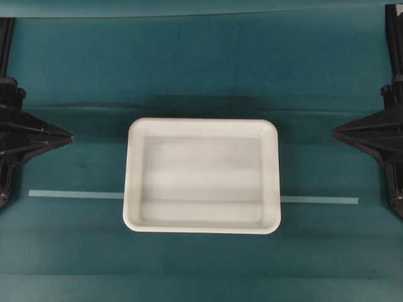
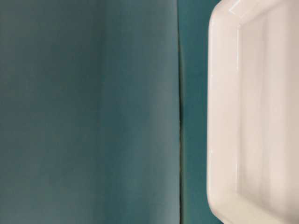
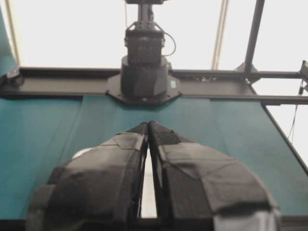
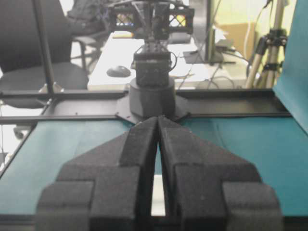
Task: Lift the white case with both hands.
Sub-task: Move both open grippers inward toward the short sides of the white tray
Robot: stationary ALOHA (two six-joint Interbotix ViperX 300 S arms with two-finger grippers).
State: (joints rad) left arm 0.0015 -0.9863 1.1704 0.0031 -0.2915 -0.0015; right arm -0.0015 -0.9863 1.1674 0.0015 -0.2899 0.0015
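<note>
Overhead exterior view showed the white case (image 1: pixel 201 175) lying flat in the middle of the teal table (image 1: pixel 201 63), over a thin pale tape strip (image 1: pixel 75 194) running left to right. Left tool (image 1: pixel 68 136) and right tool (image 1: pixel 336 131) sat at the table's left and right edges, well apart from the case, each with fingertips pressed together, holding nothing.
</note>
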